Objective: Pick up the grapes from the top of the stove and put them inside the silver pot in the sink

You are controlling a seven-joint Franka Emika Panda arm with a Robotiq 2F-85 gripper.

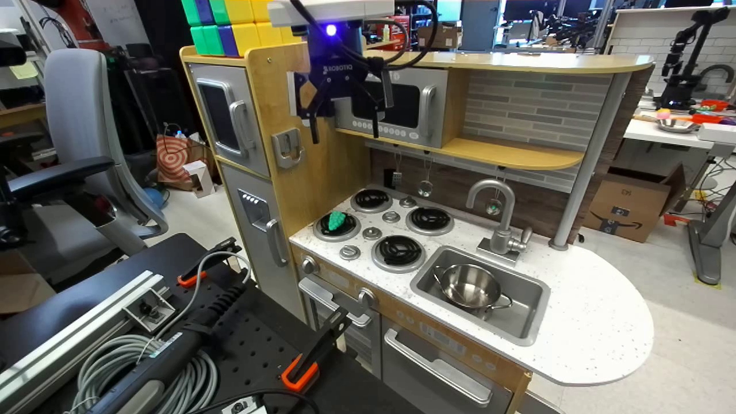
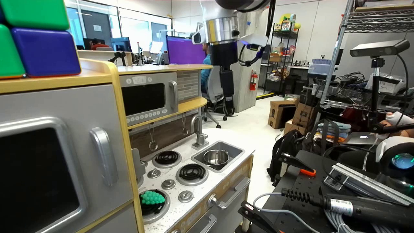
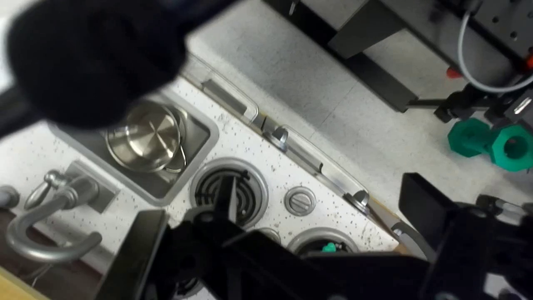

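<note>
The bright-green grapes (image 1: 336, 220) lie on a front burner of the white stove (image 1: 328, 248), beside the tall cabinet. They also show in an exterior view (image 2: 152, 197); in the wrist view only a small green part (image 3: 329, 247) shows above the gripper body. The silver pot (image 1: 470, 286) stands inside the sink (image 1: 537, 325); the pot also shows in an exterior view (image 2: 216, 158) and the wrist view (image 3: 143, 139), partly hidden by a dark blurred part. My gripper (image 1: 345, 131) is open and empty, fingers pointing down, high above the counter and apart from the grapes and pot.
The arched faucet (image 1: 506, 213) rises behind the sink. A grey microwave-like box (image 1: 391, 103) and a wooden shelf (image 1: 512, 152) overhang the counter's back. The tall wooden cabinet (image 1: 322, 161) borders the stove and carries coloured blocks (image 1: 230, 26). A black table (image 1: 259, 339) with clamps and cables stands in front.
</note>
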